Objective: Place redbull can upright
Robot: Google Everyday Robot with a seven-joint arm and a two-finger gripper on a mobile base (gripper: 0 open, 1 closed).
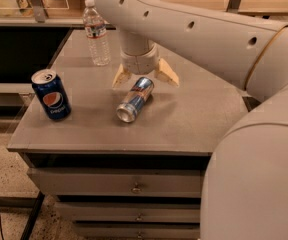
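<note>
The redbull can [134, 99], slim and silver-blue with a small red mark, lies on its side near the middle of the grey table top [194, 119]. One silver end faces the front left. My gripper [145, 79] hangs over the can's far end. Its two tan fingers [120, 77] are spread wide, one on each side of that end. The fingers do not clasp the can.
A dark blue Pepsi can [51, 94] stands upright at the table's left edge. A clear plastic water bottle [96, 32] stands at the back left. My white arm crosses the right side of the view. Drawers are below the table top.
</note>
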